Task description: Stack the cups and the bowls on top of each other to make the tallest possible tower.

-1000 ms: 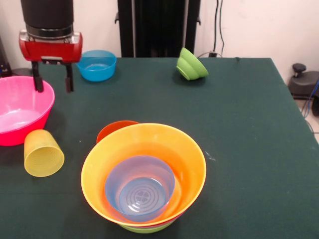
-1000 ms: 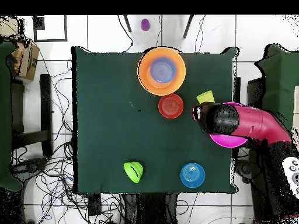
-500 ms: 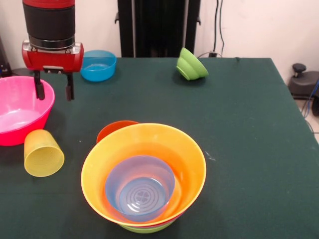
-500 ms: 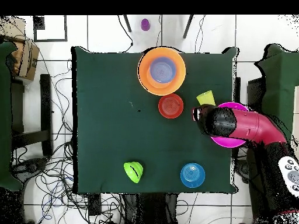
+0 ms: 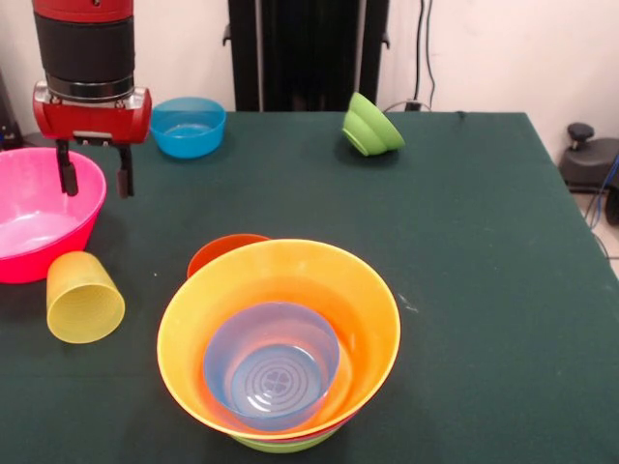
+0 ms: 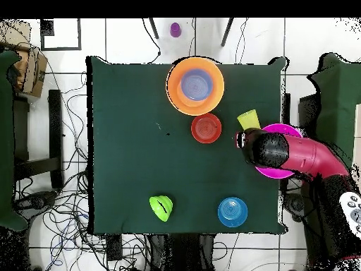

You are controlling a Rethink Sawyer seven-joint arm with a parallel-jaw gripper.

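At upper left, our gripper (image 5: pixel 93 172), jaws apart and empty, straddles the pink bowl (image 5: pixel 39 217) rim; gripping comes next.

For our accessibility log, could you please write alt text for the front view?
A red and black robot arm's open claw hangs over the rim of a big pink plastic bowl, beside a tipped ribbed yellow tumbler. In front, a wide orange bowl holds a purple bowl.
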